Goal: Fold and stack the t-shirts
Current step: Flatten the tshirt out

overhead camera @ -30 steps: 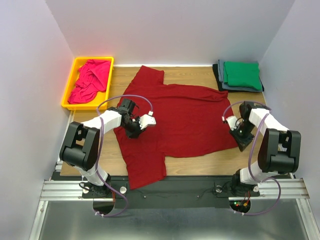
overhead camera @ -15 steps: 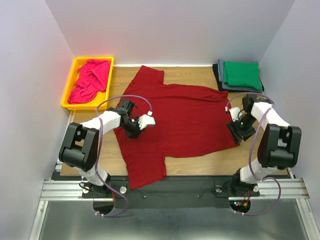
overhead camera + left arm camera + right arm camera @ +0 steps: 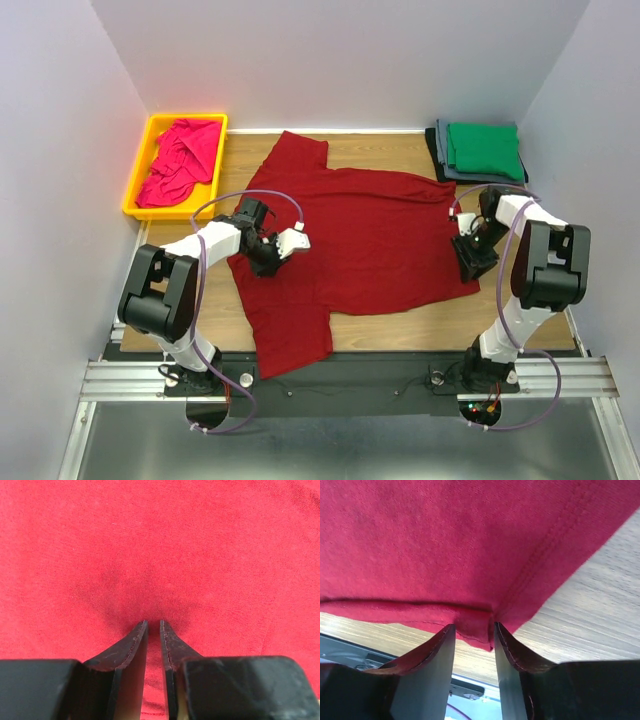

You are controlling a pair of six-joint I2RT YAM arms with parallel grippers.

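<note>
closing on the dark red t-shirt (image 3: pixel 370 240) at its corner, right gripper (image 3: pixel 474 625), left gripper (image 3: pixel 153 622) slightly open on cloth

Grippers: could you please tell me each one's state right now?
Left gripper: slightly open, pressing the dark red t-shirt.
Right gripper: closing on its hem corner.

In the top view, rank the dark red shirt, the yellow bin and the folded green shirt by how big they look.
1. dark red shirt
2. yellow bin
3. folded green shirt
</note>
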